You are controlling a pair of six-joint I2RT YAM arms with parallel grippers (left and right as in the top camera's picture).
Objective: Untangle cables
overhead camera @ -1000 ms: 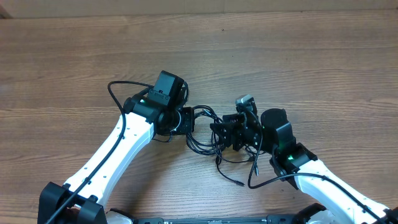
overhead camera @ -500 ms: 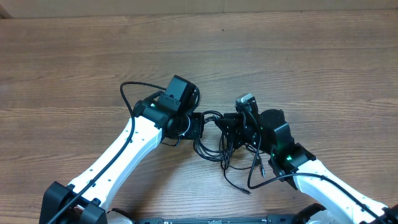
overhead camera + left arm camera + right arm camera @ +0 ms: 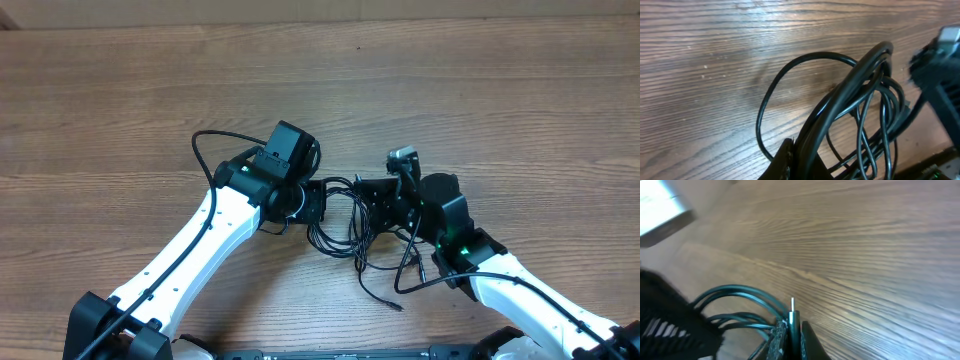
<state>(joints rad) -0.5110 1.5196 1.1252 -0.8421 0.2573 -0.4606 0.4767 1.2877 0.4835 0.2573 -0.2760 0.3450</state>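
Over the middle of the table, the tangled black cables (image 3: 338,228) stretch between the left fingers (image 3: 784,162), clamped on several strands, and the right fingers (image 3: 807,340), pinched shut on others.

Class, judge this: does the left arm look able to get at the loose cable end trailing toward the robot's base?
Probably not yet. The left claw is shut on the cables, so it would have to let go first. The loose end lies uncovered on the table, with nothing over it.

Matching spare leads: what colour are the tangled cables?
Black, slightly glossy cables; they show best in the left wrist view.
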